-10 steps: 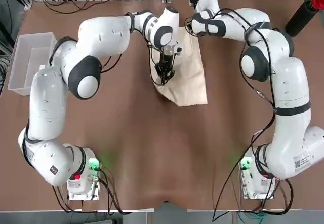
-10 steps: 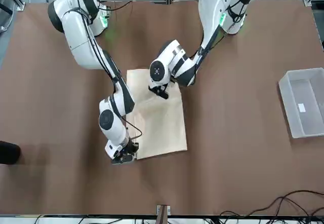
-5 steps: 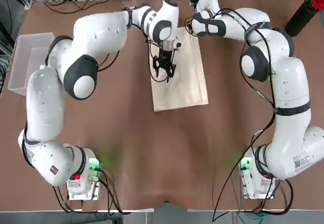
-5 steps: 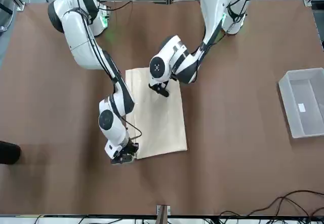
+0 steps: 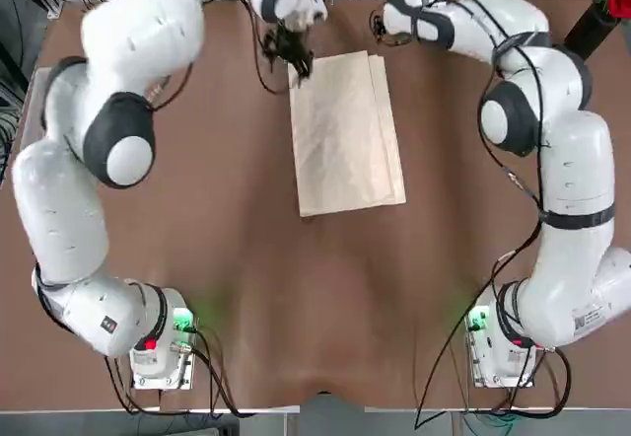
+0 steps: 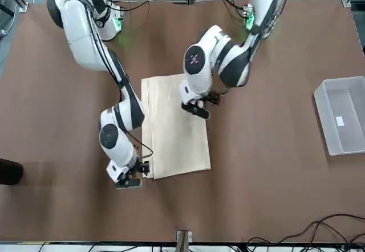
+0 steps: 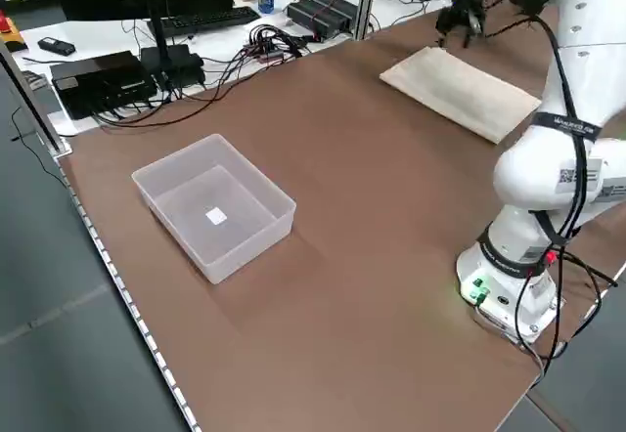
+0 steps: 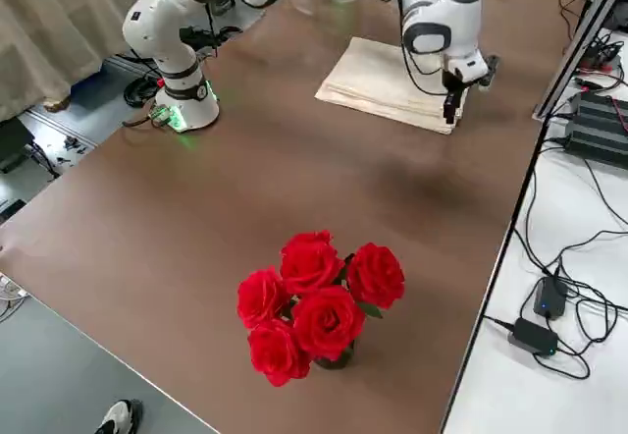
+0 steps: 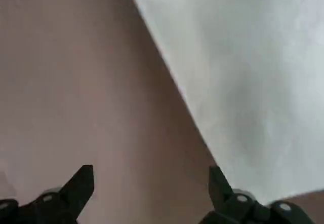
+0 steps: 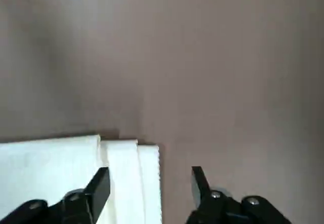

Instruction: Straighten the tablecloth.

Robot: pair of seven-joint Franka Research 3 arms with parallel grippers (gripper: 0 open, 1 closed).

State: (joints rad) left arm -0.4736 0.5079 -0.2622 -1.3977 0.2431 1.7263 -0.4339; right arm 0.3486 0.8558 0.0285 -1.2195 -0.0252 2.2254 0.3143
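Top view: my left gripper [image 9: 151,168] has slid off to the tablecloth's [image 5: 345,140] far left corner, my right gripper [image 10: 151,169] outward by the far right one; both have fingers apart, holding nothing. The folded cloth lies freed toward the table's [image 5: 246,308] far edge, fairly smooth, layers offset; likely nearly straight.

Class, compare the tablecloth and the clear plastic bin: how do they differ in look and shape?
The tablecloth is cream fabric; the bin is translucent plastic.
The tablecloth lies flat in folded layers; the bin stands hollow with raised walls.
Both are roughly rectangular and rest on the brown-covered table.
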